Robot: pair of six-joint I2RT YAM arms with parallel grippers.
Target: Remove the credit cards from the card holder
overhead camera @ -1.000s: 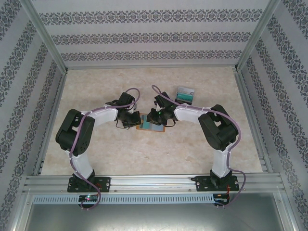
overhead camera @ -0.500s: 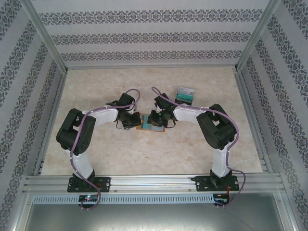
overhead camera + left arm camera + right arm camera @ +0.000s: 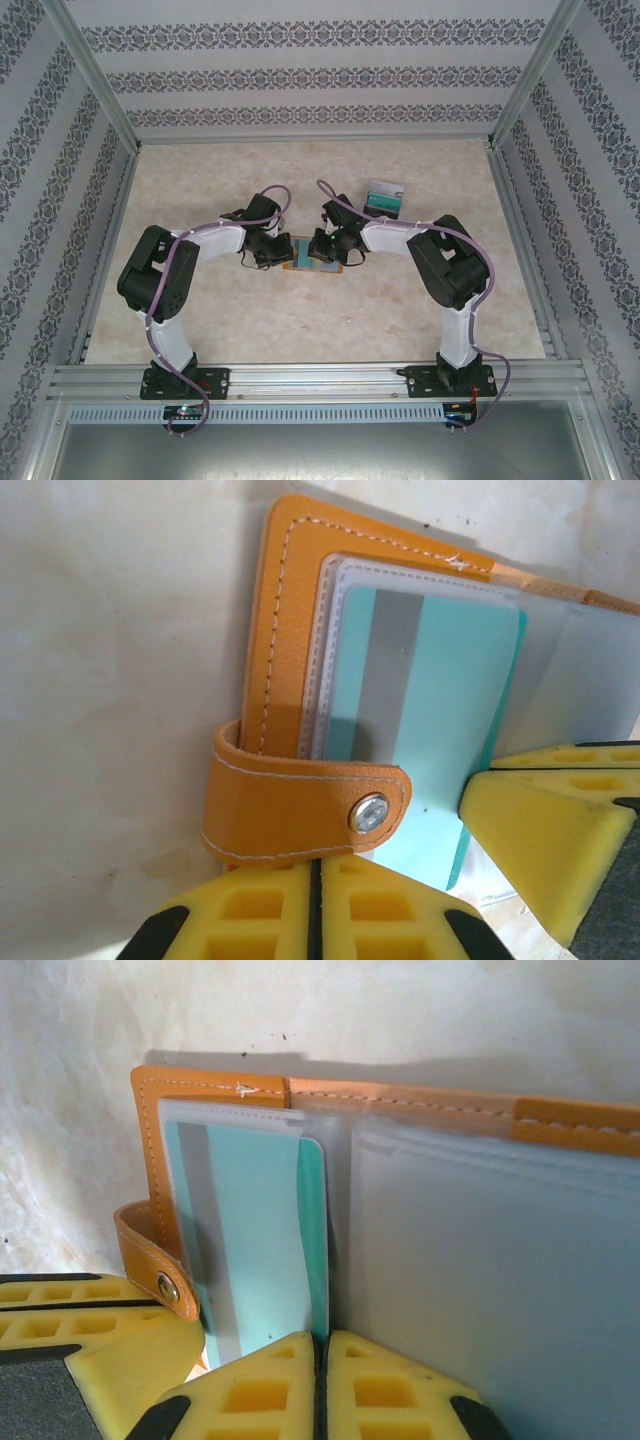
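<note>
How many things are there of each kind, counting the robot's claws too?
Orange wallet: 1
Teal card showing in it: 1
Clear box: 1
Yellow claws: 2, the left claw and the right claw
Total: 5

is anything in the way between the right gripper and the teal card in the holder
Nothing visible. The right gripper sits shut at the near edge of the teal card; the card holder's clear sleeve overlies most of the card.
</note>
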